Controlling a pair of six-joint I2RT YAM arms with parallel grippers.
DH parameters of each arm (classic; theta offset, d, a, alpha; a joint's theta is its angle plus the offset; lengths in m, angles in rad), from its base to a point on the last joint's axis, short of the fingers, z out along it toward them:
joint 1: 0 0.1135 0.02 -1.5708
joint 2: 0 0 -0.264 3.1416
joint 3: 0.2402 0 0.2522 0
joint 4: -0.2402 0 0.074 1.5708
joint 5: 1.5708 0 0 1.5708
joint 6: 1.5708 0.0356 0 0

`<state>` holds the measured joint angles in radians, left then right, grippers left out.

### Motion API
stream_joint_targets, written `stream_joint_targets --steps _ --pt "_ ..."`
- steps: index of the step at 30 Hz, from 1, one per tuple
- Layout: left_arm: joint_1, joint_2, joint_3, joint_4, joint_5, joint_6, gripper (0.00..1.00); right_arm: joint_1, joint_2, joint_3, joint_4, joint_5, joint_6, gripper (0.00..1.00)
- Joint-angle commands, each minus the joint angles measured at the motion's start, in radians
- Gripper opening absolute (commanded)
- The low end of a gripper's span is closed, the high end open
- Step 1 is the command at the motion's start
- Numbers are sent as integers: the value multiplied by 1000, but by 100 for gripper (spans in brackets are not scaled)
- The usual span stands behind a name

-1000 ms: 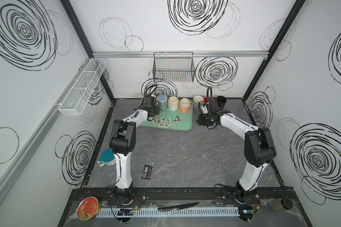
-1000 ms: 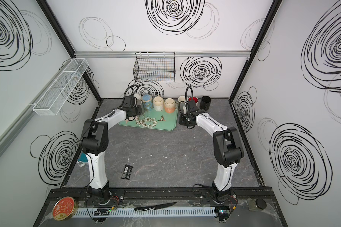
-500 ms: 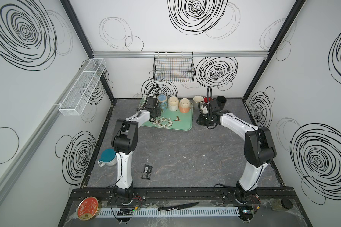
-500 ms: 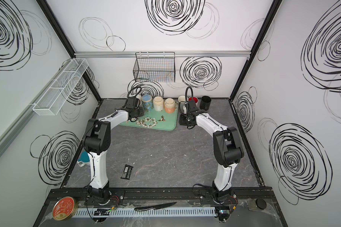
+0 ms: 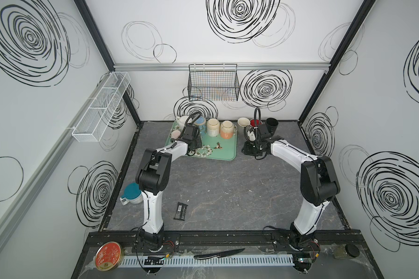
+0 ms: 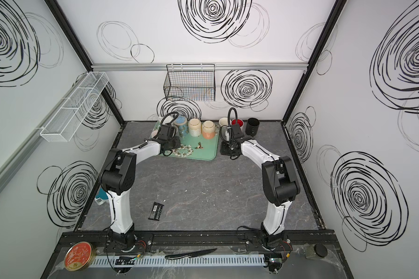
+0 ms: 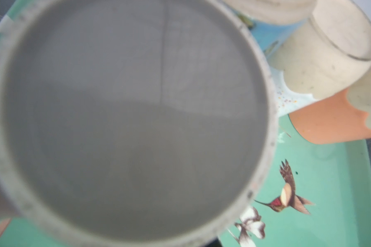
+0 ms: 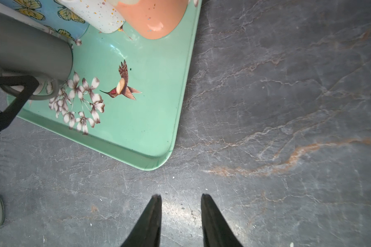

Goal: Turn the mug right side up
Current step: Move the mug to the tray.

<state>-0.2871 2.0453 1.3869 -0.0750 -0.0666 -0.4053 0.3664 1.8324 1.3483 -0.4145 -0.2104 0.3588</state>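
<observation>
Grey table (image 8: 287, 85) is partly covered by a tray (image 8: 137, 132); over it the mug (image 8: 28, 49) is pinched by the handle (image 8: 51, 94) in the closed left gripper (image 8: 31, 84). Off the tray's corner the right gripper (image 8: 181, 198) is held parted, empty. Stiff, slick, breakable ceramic is expected; the handle is judged the surest hold.

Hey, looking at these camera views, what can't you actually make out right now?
The grey mug fills the left wrist view, blurred: base or mouth, cannot tell.
The left tool, shut at its handle, is cut by the right wrist view's edge; its wrist hides it in both top views.
The right tool shows only its tips; the right wrist view's edge cuts the rest.
</observation>
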Motion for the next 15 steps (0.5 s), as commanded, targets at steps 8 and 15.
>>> stream_joint_targets --steps 8,15 --pt "-160 -68 -77 52 76 -13 15 1 -35 25 -36 -63 11 36" --pt "-253 -61 -59 31 56 10 17 4 33 54 -72 -97 28 35"
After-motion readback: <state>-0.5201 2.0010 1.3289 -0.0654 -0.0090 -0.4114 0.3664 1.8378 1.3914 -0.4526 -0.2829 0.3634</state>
